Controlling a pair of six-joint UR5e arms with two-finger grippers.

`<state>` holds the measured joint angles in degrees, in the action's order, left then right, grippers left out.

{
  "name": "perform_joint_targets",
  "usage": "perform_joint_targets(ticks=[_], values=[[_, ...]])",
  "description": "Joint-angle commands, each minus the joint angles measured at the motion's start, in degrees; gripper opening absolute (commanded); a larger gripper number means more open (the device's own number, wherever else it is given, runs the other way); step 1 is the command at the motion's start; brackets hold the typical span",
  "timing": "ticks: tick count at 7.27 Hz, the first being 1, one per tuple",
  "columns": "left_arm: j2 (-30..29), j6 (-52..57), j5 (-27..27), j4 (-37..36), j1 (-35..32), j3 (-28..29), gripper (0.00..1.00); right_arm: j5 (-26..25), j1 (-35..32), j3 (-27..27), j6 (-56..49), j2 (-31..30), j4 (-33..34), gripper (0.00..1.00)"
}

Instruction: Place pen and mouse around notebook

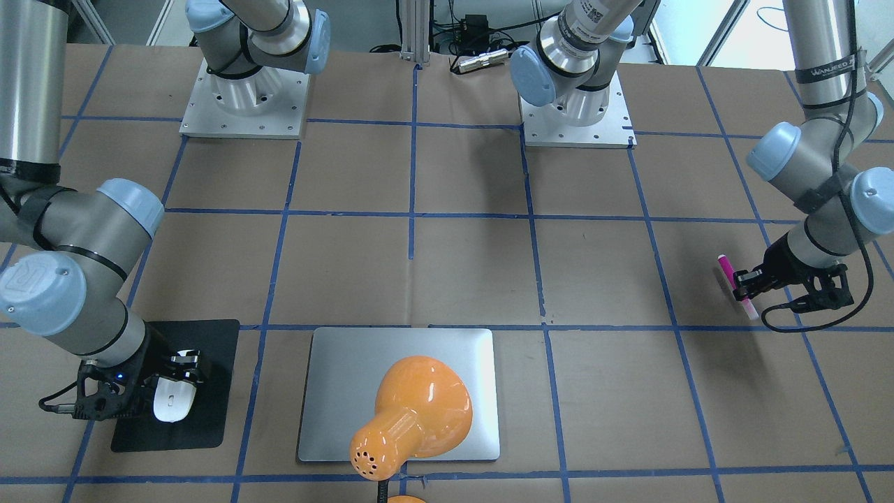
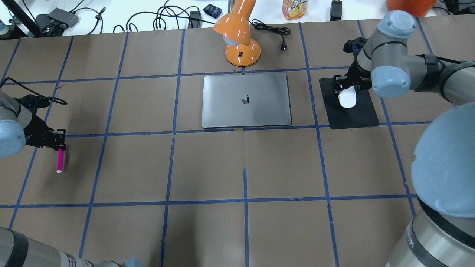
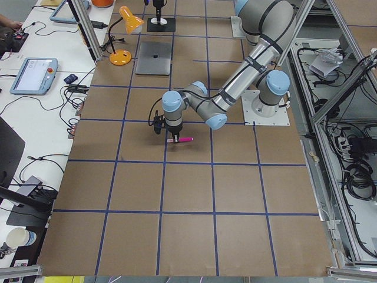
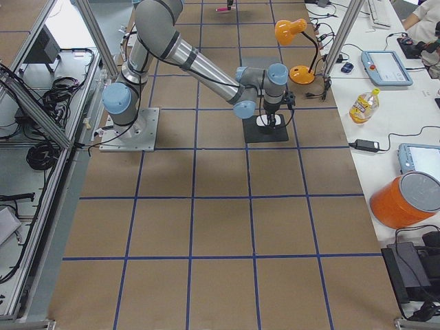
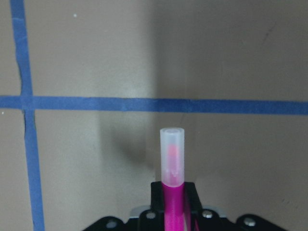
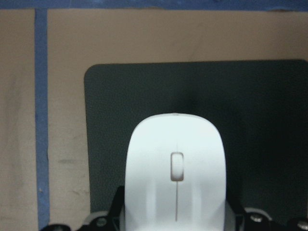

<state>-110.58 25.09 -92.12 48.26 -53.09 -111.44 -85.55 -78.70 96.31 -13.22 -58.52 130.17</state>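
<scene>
The pink pen hangs a little above the table at the far left, and my left gripper is shut on it near its capped end. The left wrist view shows its pale cap sticking out past the fingers, with its shadow on the brown paper. The white mouse is over the black mat, right of the silver notebook. My right gripper is shut on the mouse's sides. I cannot tell whether the mouse rests on the mat or hovers just above it.
An orange desk lamp stands just behind the notebook and leans over it. Blue tape lines grid the brown table. Cables, a bottle and tablets lie on the white bench beyond the far edge. Both arm bases stand on the robot's side.
</scene>
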Motion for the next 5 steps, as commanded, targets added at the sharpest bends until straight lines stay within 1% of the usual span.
perform_joint_targets(ticks=[1,2,3,4,5], values=[[1.84,-14.92,0.27,-0.01,-4.63,0.0,0.0,-1.97,-0.23,0.2,0.39,1.21,0.08,0.61],[2.81,-20.99,2.01,0.08,-8.23,-0.44,0.0,-3.47,-0.23,0.11,0.21,1.21,0.26,0.62],[3.6,-22.27,5.34,-0.01,-10.18,-0.44,0.0,-3.4,-0.23,0.11,0.3,1.21,0.35,0.72],[4.05,-23.41,7.46,0.51,-11.07,-0.88,0.0,-4.01,-0.23,-0.06,0.21,0.95,-0.52,0.95],[4.14,-30.82,7.57,1.56,-11.68,-0.88,0.0,-6.36,-0.23,-0.41,0.21,0.77,-0.88,1.0]])
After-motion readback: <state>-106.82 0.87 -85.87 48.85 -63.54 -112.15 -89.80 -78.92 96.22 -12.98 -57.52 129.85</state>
